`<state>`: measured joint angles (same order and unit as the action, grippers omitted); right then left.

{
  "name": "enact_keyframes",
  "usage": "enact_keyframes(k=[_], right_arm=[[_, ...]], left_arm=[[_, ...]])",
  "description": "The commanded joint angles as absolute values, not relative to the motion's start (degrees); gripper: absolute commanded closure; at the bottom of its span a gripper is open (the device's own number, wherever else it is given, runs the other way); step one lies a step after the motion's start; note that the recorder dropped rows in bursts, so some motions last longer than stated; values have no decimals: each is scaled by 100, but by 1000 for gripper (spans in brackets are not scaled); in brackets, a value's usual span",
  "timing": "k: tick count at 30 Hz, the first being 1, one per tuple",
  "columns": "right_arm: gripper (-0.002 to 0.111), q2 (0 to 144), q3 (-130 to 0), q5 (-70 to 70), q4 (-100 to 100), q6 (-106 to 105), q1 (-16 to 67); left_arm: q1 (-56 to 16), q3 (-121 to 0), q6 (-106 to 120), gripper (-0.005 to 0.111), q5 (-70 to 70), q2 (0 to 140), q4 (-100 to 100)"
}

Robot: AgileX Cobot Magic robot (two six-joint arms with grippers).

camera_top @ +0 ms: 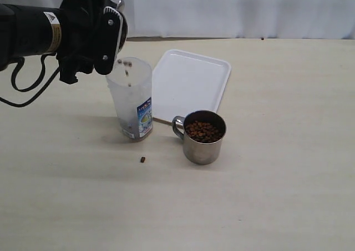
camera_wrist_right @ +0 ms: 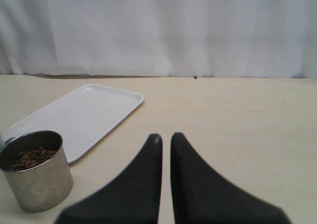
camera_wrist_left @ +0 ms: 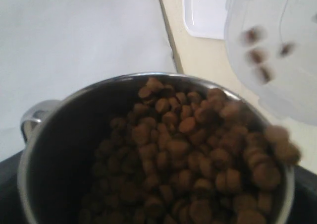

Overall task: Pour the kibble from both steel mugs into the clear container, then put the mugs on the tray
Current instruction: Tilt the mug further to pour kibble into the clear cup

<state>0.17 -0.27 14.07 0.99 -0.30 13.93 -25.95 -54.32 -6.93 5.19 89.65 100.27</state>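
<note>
**Exterior view.** The left gripper [camera_top: 108, 43] is seen raised over the container [camera_top: 130, 98], which stands on the table [camera_top: 266, 195] just beside the tray [camera_top: 191, 84]. What is gripped is largely hidden behind the jaws. A few pieces of kibble [camera_top: 127, 64] are caught falling at the container's mouth. A second mug [camera_top: 204, 137], full, stands upright near the container, in front of the tray. One stray pellet [camera_top: 142, 159] lies on the table.

**Left wrist view.** The held mug [camera_wrist_left: 44, 135] is clasped by the left gripper and tipped. Its kibble is heaped toward the lip and spills toward the container.

**Right wrist view.** The right gripper [camera_wrist_right: 166, 140] is pressed together on nothing, over bare table, well apart from the second mug.

The first pour is judged to be in hand, with much left in the held mug. A steeper tilt is called for next, the lip kept over the mouth so that no more pellets are lost.
</note>
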Motion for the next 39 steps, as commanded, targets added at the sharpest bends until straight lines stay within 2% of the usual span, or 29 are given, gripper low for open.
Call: enact_keyframes(k=[1, 39], right_arm=[[103, 0, 0, 1358, 105, -71, 1410], [103, 0, 0, 1358, 105, -71, 1410]], left_arm=[[-2600, -5506, -587, 107, 543, 8945, 9995], [-2600, -5681, -137, 107, 306, 8945, 9995]])
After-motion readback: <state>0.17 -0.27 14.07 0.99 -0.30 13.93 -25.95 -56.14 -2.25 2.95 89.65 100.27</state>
